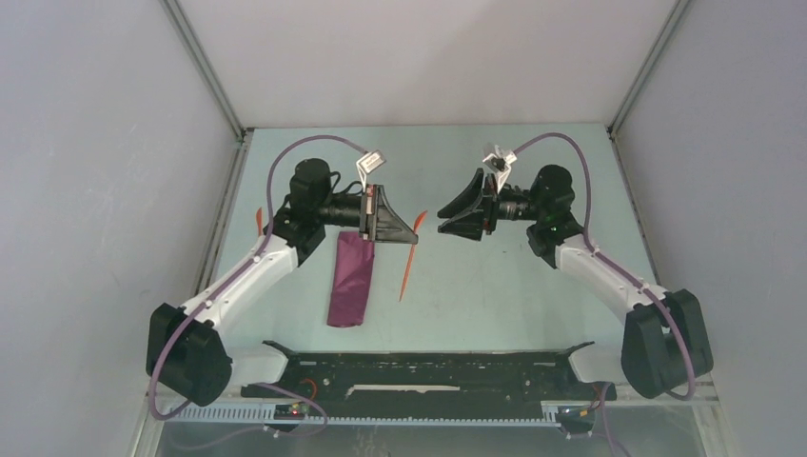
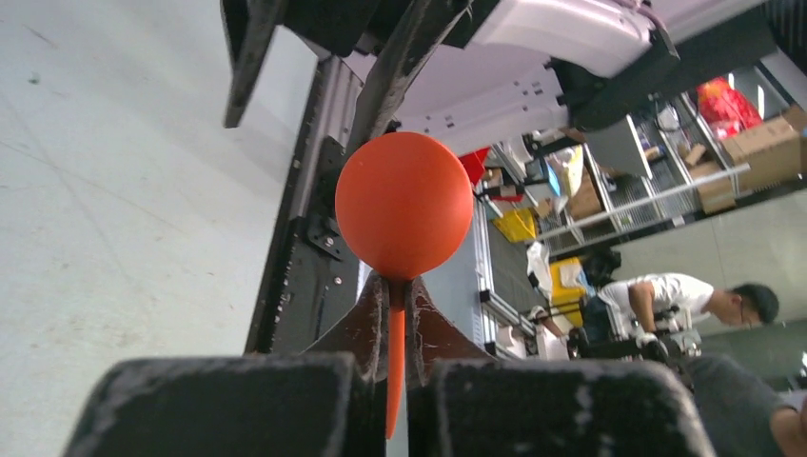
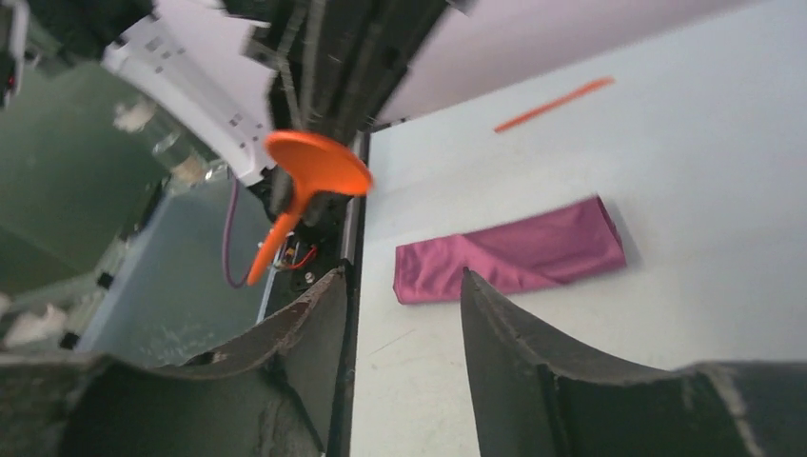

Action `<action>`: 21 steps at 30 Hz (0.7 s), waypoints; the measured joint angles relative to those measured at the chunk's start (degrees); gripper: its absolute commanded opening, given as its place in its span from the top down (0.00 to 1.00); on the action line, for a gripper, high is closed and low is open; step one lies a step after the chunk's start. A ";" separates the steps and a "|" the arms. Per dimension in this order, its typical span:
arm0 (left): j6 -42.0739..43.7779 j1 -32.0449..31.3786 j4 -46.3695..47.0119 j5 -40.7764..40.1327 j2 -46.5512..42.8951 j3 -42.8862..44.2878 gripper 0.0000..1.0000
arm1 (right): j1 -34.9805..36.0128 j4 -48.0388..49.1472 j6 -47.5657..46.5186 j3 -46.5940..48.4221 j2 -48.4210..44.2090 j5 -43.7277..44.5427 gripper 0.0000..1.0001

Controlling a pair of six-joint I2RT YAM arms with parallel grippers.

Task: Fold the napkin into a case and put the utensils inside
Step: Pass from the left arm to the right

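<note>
The napkin lies folded as a long narrow maroon case on the table, under and just in front of my left wrist. My left gripper hovers above the table, shut on the handle of an orange spoon, whose round end sticks out past the fingertips. My right gripper faces it from the right, a short gap away, open and holding nothing. The spoon's handle reaches down above the table just right of the case.
Another thin orange piece lies by the left wall, behind my left arm. A black frame runs along the near edge between the arm bases. Grey walls close in the left, right and back sides.
</note>
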 measured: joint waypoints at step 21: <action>-2.16 -4.09 2.73 3.45 -3.45 -3.37 1.00 | 6.99 26.34 5.31 -0.61 0.70 -6.27 0.68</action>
